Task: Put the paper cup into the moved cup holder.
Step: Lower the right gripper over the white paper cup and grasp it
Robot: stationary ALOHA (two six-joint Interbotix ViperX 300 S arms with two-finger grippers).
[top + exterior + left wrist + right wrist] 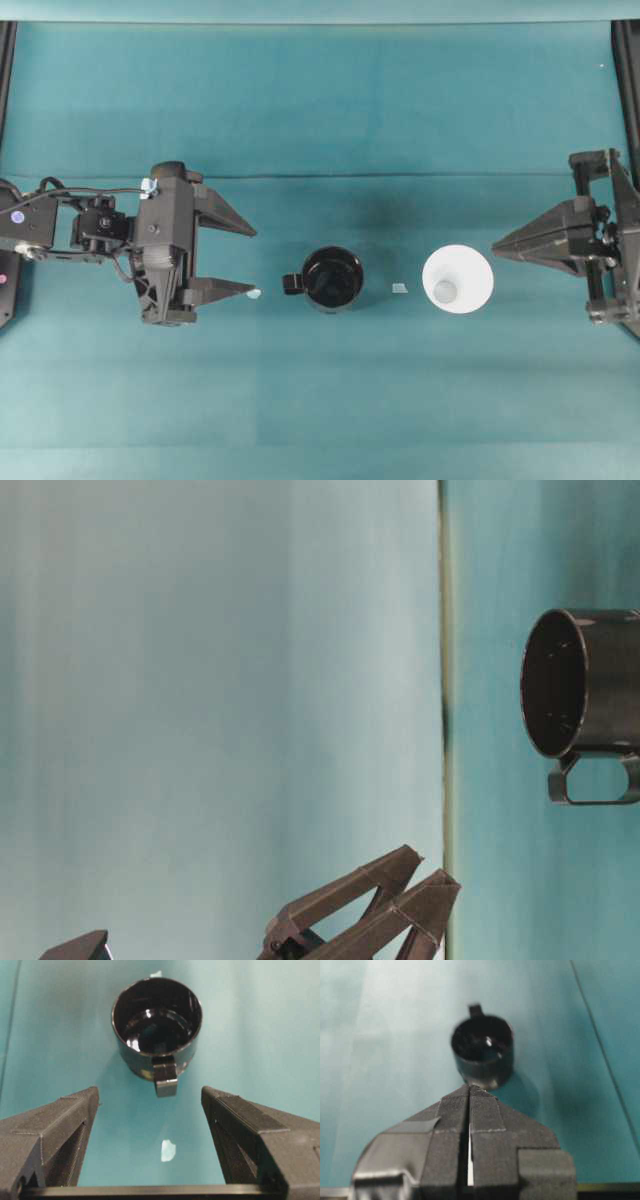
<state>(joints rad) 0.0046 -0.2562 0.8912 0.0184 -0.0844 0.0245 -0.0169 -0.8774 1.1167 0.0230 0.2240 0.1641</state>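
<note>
- Standing upright on the desk (320, 400): cup holder (332, 278), paper cup (457, 280) just right, apart.
- Left gripper (252, 261) fingers spread, empty.
- Right gripper (496, 249) fingers pressed together, empty.

A teal cloth covers the table (320, 100), with a faint horizontal crease running across its middle. Dark frame rails (6, 60) stand at the upper left and upper right edges. Light falls soft and even.

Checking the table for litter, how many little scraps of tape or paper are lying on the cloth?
2. One scrap lies between the cup holder and the paper cup; the other scrap lies near the left gripper's lower fingertip.
</note>
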